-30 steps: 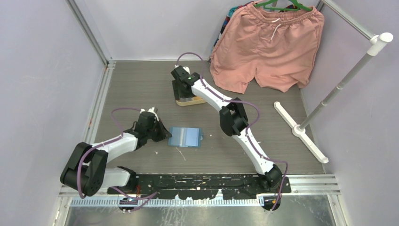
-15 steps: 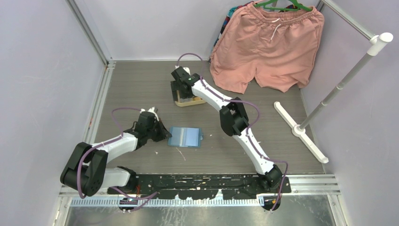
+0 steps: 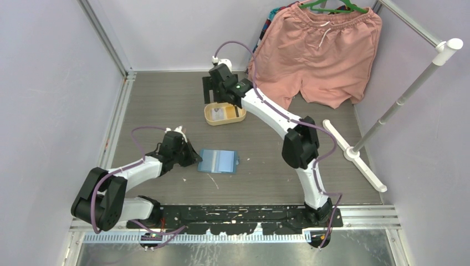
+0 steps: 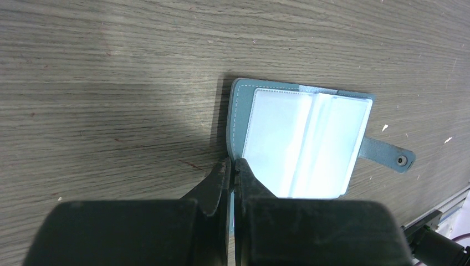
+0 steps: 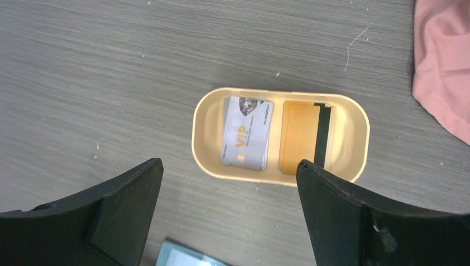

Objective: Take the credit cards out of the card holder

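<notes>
**Top view:** the desk (image 3: 166,100) is matte grey wood-grain. The card holder (image 3: 218,161) lies open and flat mid-desk toward the near side. It's a small rectangle, pale blue inside with a teal rim. The left arm (image 3: 133,169) sits low, with the left fingers (image 3: 194,158) at the holder's left edge. The right arm (image 3: 266,108) stretches to the far side, its head above a yellow oval tray (image 3: 207,115), well apart from the holder. The credit cards (image 3: 221,112) sit in the tray, too small here for detail. Pink shorts (image 3: 316,61), soft creased fabric, hang from a green hanger (image 3: 332,5) at back right. A white rack foot (image 3: 354,152) rests on the desk at right.

**Left wrist:** the holder has a teal leather-look cover with a stitched border and glossy clear sleeves that glare white-blue. A snap tab (image 4: 388,156) with a round stud sticks out on its right side. The left fingers are closed, tips pinching the middle of the holder's left edge, with a pale sliver showing between them.

**Right wrist:** the right fingers (image 5: 111,210) are spread wide and grip nothing, above the tray. The tray is smooth pale yellow with rounded ends and a raised rim. Two cards lie flat inside, side by side with a narrow gap:
- a grey-white card (image 5: 246,138) with orange "VIP" lettering and a dark patch at its top end
- an orange-tan card (image 5: 299,138) with a black stripe down its right edge

One corner of the holder shows at the bottom edge, and pink fabric shows at top right.
</notes>
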`<state>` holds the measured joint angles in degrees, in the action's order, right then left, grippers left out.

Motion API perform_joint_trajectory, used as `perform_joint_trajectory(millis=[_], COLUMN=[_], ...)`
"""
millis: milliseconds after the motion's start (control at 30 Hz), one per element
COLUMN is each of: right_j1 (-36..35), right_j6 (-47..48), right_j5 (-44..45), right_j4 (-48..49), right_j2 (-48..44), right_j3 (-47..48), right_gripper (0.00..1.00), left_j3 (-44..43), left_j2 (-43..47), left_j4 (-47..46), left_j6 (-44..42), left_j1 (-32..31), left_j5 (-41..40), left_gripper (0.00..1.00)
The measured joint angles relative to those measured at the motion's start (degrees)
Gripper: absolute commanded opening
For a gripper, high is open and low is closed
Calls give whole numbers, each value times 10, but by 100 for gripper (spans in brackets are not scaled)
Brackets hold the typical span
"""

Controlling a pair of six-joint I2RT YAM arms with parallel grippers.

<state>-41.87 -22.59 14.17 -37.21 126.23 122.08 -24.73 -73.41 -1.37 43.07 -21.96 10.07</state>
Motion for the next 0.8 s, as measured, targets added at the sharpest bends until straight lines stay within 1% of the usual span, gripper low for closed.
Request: perform_joint_trajectory(millis=[100, 167, 333, 500, 600, 800], right_j1=[-18, -36, -90, -119, -123, -124], right_j6=[0, 0, -8, -26, -34, -47], right_j5=[13, 20, 22, 16, 16, 16], right_j4=[27, 40, 51, 54, 57, 68], right_j2=[-58, -76, -80, -80, -80, -80], right_j3=[-67, -103, -185, -224, -227, -235], right_gripper=[95, 95, 95, 95, 95, 95], left_j3=[0, 0, 0, 0, 1, 3], left_j2=[0, 0, 0, -1, -2, -2], left_j4=[0, 0, -1, -3, -3, -7], left_j6=[1, 1, 3, 6, 6, 12], left_j1=[0, 0, 0, 0, 0, 0], left_j5=[0, 0, 0, 0, 0, 0], left_gripper=[0, 0, 0, 11, 16, 30])
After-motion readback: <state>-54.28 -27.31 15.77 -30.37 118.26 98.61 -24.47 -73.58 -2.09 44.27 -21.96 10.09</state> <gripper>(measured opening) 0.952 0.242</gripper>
